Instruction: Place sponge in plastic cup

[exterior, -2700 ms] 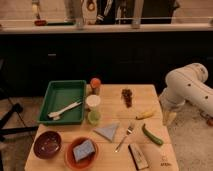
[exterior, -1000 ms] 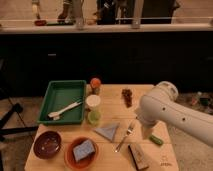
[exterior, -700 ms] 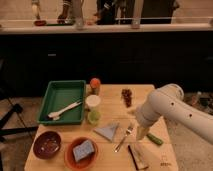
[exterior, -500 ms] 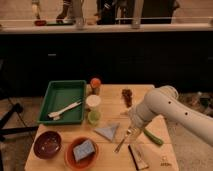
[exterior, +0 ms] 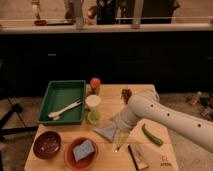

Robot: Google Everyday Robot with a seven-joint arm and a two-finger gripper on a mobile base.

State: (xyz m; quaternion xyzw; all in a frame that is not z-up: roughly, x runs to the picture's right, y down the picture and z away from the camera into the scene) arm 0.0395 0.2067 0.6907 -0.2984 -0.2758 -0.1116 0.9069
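Aiming for the small blue-grey rectangular sponge (exterior: 83, 150), lying on the round orange plate (exterior: 69, 159) at lower left, I'm hovering the hand (exterior: 120, 125) mid-frame. I cannot tell its state. It needs squaring over the sponge before carrying to the short light-green plastic cup (exterior: 93, 117).

The desk (exterior: 150, 96) looks like pale matt wood. The arm (exterior: 165, 116) has a smooth white shell with a soft sheen, and its claw (exterior: 120, 126) sits low over the desk's middle, just beside the flat grey triangular piece (exterior: 106, 132). The sponge (exterior: 83, 149) looks soft and matt on a smooth orange plate (exterior: 69, 159). The light-green plastic cup (exterior: 93, 117) seems faintly translucent. The green tray (exterior: 46, 99) looks like smooth plastic.
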